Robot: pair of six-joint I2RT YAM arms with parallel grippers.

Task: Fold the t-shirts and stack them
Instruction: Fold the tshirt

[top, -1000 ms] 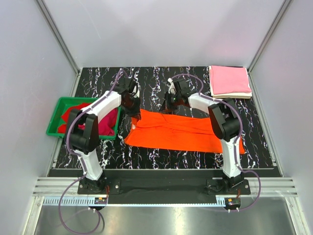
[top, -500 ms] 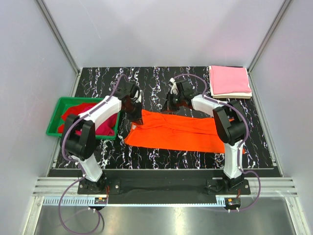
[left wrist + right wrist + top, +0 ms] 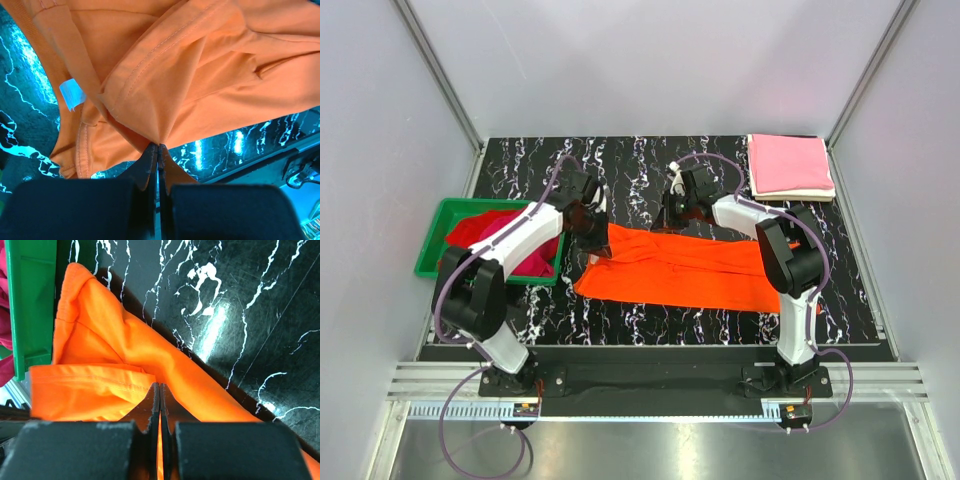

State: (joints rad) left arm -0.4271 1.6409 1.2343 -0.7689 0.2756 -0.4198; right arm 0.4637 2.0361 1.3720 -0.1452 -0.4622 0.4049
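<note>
A bright orange t-shirt [image 3: 690, 272] lies spread across the middle of the black marbled table, its far edge bunched. My left gripper [image 3: 596, 234] is shut on a pinch of orange cloth at the shirt's far left corner; the left wrist view shows that gripper [image 3: 158, 146] beside the collar and a white label [image 3: 72, 93]. At the shirt's far edge near the middle, my right gripper [image 3: 666, 224] is shut on a fold of the orange t-shirt [image 3: 115, 390]. A folded pink t-shirt [image 3: 788, 163] rests on a folded cream-white one [image 3: 800, 195] at the back right.
A green plastic bin [image 3: 432, 250] at the left holds red and crimson t-shirts [image 3: 525, 240]; its wall [image 3: 30, 305] is close to the orange shirt's end. Grey walls and metal rails surround the table.
Both grippers keep their pinch on the orange shirt. The left arm's elbow has swung to the left and the shirt's far left corner has shifted slightly.
</note>
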